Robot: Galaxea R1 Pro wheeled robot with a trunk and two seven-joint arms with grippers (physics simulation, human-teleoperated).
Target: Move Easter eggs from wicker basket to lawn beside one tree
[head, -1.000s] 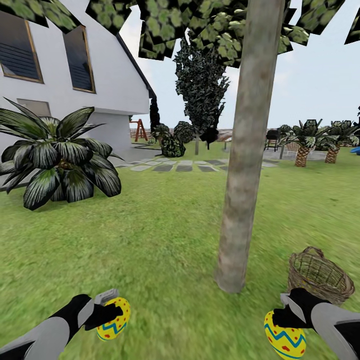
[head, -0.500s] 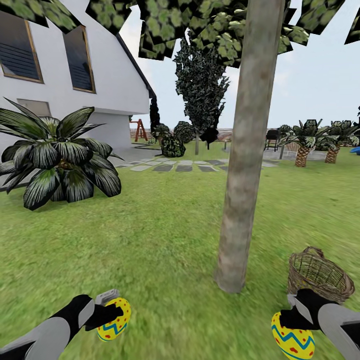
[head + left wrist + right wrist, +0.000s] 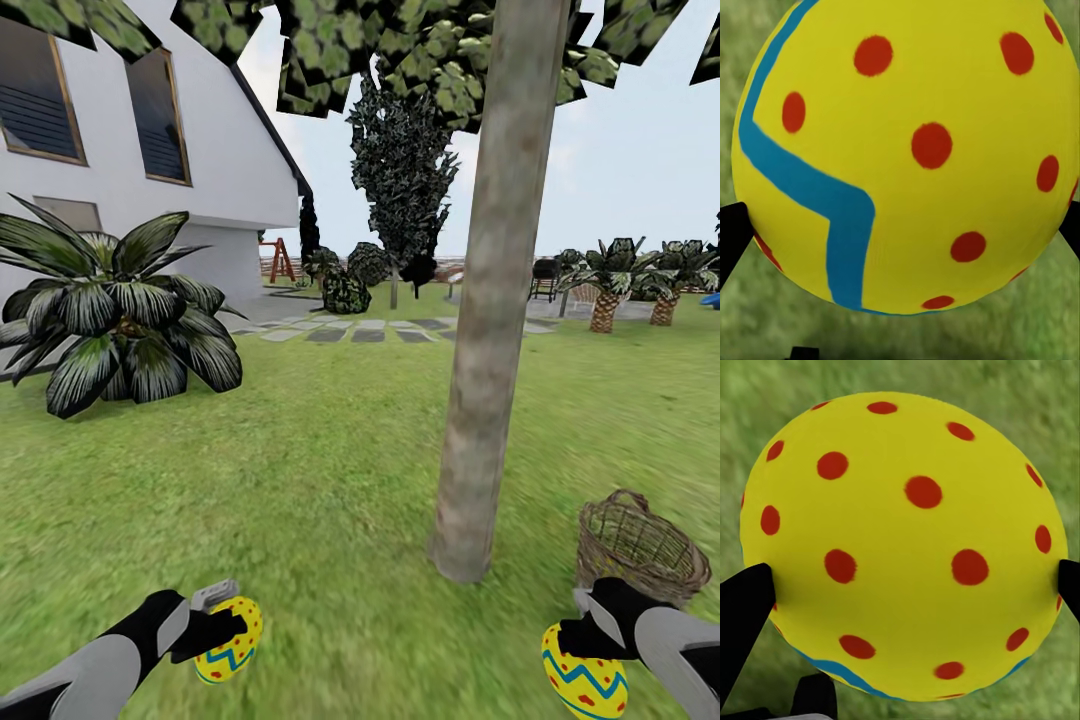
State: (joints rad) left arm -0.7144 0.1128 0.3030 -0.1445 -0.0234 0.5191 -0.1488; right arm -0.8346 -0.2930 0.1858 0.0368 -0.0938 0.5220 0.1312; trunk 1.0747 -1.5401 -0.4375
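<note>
Two yellow Easter eggs with red dots and blue zigzag bands are in my grip. My left gripper [image 3: 222,638] is shut on one egg [image 3: 229,652] low at the left over the lawn [image 3: 330,470]; the same egg [image 3: 907,157] looms large in the left wrist view. My right gripper [image 3: 580,640] is shut on the other egg [image 3: 585,684], seen close as egg [image 3: 904,547] with black fingertips [image 3: 742,607] at its sides. The grey-brown tree [image 3: 490,300] stands between the arms, just ahead. The wicker basket [image 3: 636,548] sits right of the trunk; its inside is partly visible. The third egg is hidden.
A broad-leaved plant [image 3: 110,320] grows at the left before the white house [image 3: 130,150]. Stepping stones [image 3: 370,332] cross the grass further back, with a dark cypress-like tree [image 3: 400,180] and small palms [image 3: 610,280] beyond.
My right gripper has moved slightly lower and to the right with its egg. The left arm and its egg have stayed still.
</note>
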